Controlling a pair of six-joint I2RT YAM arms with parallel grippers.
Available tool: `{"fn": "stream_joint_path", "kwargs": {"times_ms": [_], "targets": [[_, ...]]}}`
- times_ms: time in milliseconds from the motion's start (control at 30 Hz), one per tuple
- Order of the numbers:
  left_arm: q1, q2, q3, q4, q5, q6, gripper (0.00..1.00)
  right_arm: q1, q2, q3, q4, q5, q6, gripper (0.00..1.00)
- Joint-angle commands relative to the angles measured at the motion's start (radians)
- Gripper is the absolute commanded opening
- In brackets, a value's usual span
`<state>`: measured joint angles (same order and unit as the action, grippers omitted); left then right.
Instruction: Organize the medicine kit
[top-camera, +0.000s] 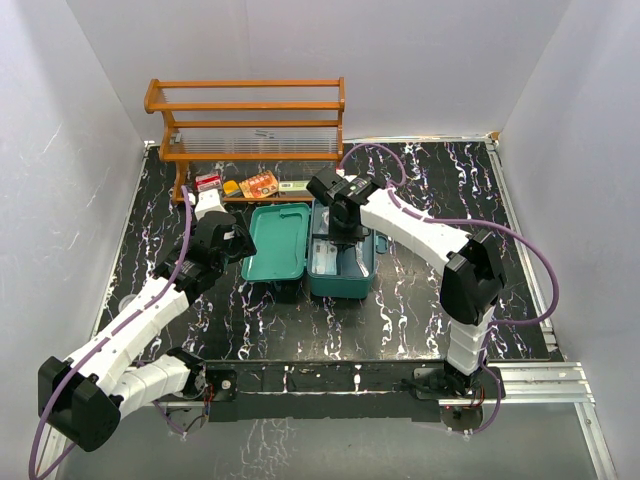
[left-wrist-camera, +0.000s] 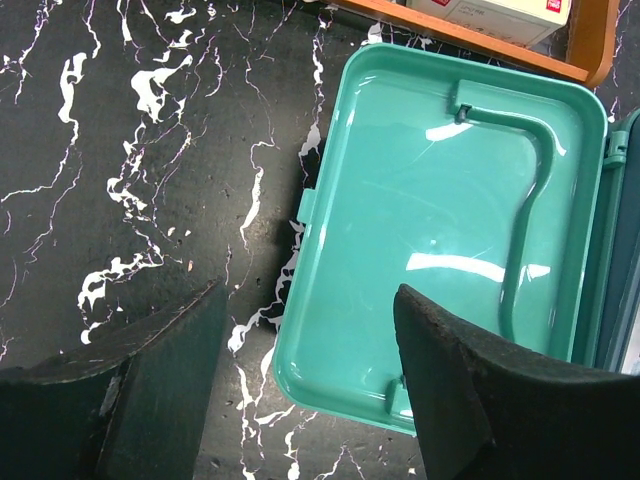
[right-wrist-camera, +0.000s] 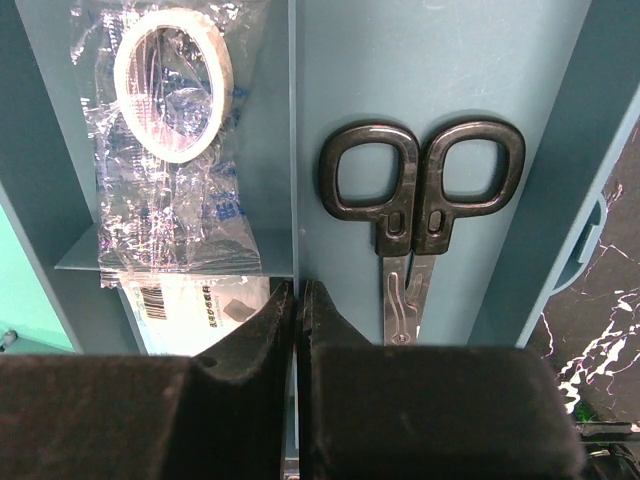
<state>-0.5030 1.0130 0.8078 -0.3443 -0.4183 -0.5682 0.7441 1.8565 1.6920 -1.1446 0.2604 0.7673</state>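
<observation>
The teal medicine kit lies open on the table. Its lid (top-camera: 277, 243) is flat on the left and its base holds the darker insert tray (top-camera: 352, 270) on the right. My right gripper (top-camera: 341, 236) reaches down into the tray. In the right wrist view its fingertips (right-wrist-camera: 298, 292) are shut on the tray's upright divider wall (right-wrist-camera: 296, 150). A bagged roll of tape (right-wrist-camera: 170, 85) and a barcoded packet (right-wrist-camera: 190, 310) lie left of the divider, and black scissors (right-wrist-camera: 420, 190) lie to its right. My left gripper (left-wrist-camera: 308, 300) is open and empty above the lid's (left-wrist-camera: 440, 220) near left corner.
The orange wooden shelf rack (top-camera: 250, 120) stands at the back, with small boxes and an orange packet (top-camera: 260, 184) on its bottom shelf. Its edge (left-wrist-camera: 480, 50) shows just beyond the lid. White walls close in the black marbled table (top-camera: 430, 200).
</observation>
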Motion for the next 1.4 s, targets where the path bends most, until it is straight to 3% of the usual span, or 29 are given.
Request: {"fn": "stream_joint_path", "kwargs": {"times_ms": [0,333,900,1367], "targets": [[0.008,-0.013,0.003,-0.004,-0.005,0.008,0.66,-0.011,-0.004,0.016,0.018,-0.041,-0.036,0.0],[0.011,-0.013,-0.002,0.007,-0.001,0.008,0.66,-0.047,-0.023,0.14,-0.069,-0.058,-0.095,0.0],[0.017,-0.019,-0.017,0.01,-0.002,0.013,0.66,-0.123,-0.046,0.189,-0.119,-0.06,-0.125,0.0],[0.021,-0.018,-0.025,0.014,-0.005,0.012,0.67,-0.08,0.007,0.17,-0.103,-0.187,-0.118,0.0]]}}
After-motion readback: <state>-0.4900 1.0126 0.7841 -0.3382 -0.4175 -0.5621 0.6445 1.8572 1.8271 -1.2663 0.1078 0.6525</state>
